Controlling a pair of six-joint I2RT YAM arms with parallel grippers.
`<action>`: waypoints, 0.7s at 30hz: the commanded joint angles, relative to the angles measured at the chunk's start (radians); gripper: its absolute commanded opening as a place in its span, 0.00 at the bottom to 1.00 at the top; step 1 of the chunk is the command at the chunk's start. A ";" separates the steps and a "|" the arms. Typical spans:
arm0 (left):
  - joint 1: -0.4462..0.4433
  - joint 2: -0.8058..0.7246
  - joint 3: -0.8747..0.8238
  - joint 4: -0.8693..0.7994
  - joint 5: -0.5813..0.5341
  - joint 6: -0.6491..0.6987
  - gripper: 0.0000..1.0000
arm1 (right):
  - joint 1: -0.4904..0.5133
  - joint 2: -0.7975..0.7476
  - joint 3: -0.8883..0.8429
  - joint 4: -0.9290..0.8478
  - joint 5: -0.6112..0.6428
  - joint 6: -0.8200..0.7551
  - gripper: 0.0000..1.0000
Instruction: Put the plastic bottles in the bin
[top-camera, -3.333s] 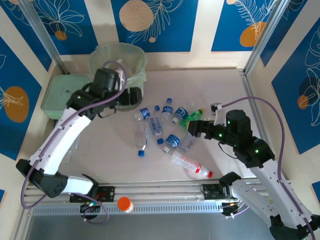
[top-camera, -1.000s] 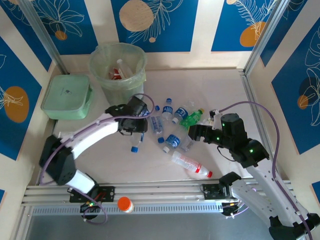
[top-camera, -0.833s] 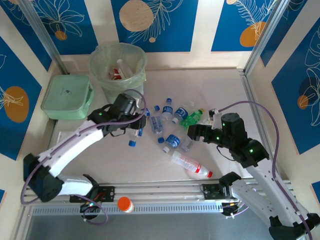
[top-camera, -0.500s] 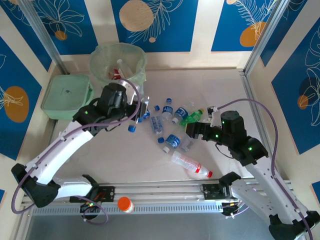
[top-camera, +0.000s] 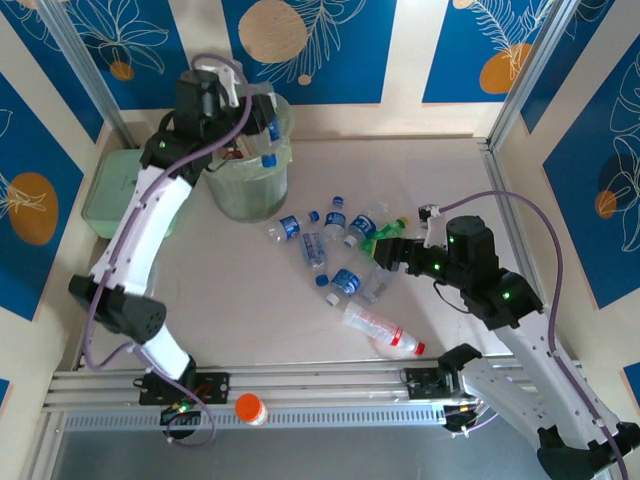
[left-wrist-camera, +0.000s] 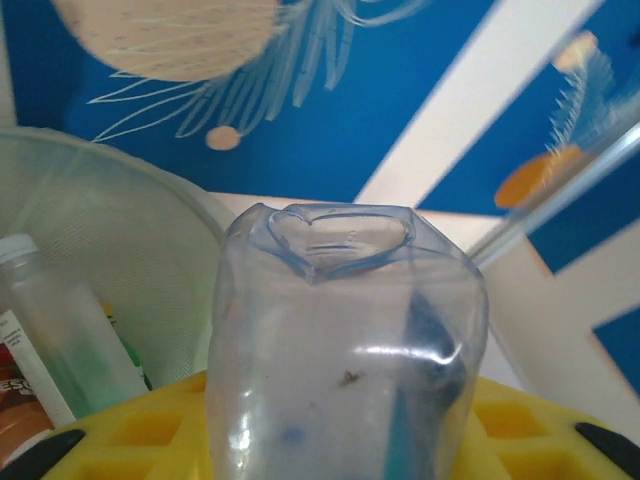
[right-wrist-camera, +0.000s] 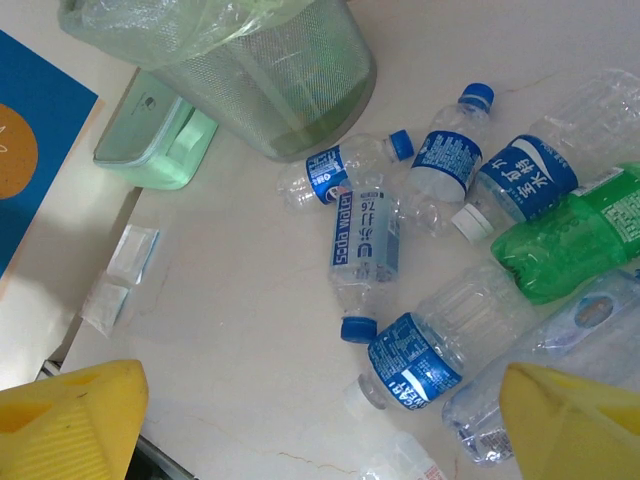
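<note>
While my left hand (top-camera: 262, 115) hangs over the bin (top-camera: 240, 195), it's clenched on a clear bottle (left-wrist-camera: 345, 330), yellow fingers (left-wrist-camera: 150, 430) pressing in from both sides. From above, that bottle points cap-down, with the blue cap (top-camera: 268, 158) just inside the rim. My left wrist camera looks straight at the bottle's dimpled base, and off to the left I can see down into the bin, where a white-capped bottle (left-wrist-camera: 50, 330) leans against the liner with a bit of red label beside it.

My right hand (right-wrist-camera: 320, 415) is spread wide and holding nothing, hovering above the loose pile of bottles (top-camera: 340, 255) on the tabletop (top-camera: 220, 290). Most of those are clear with blue labels and caps, lying on their sides and bunched close together, some touching. A green bottle (right-wrist-camera: 570, 235) sits on the right of the heap, and a red-labelled bottle (top-camera: 385, 332) lies a little apart at the near edge.

The flat green lidded box (top-camera: 105, 195) sits just left of the bin. An orange-capped thing (top-camera: 250, 408) is down by the rail between my arm bases.
</note>
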 joint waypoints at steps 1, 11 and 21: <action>0.020 0.091 0.160 -0.047 0.015 -0.141 0.41 | 0.003 -0.008 0.036 -0.025 0.043 -0.027 0.91; 0.135 0.277 0.261 -0.100 -0.007 -0.382 0.35 | 0.003 -0.031 0.034 0.020 0.100 -0.014 0.91; 0.199 0.408 0.277 -0.072 0.077 -0.458 0.34 | 0.003 0.040 0.026 0.044 0.068 0.005 0.91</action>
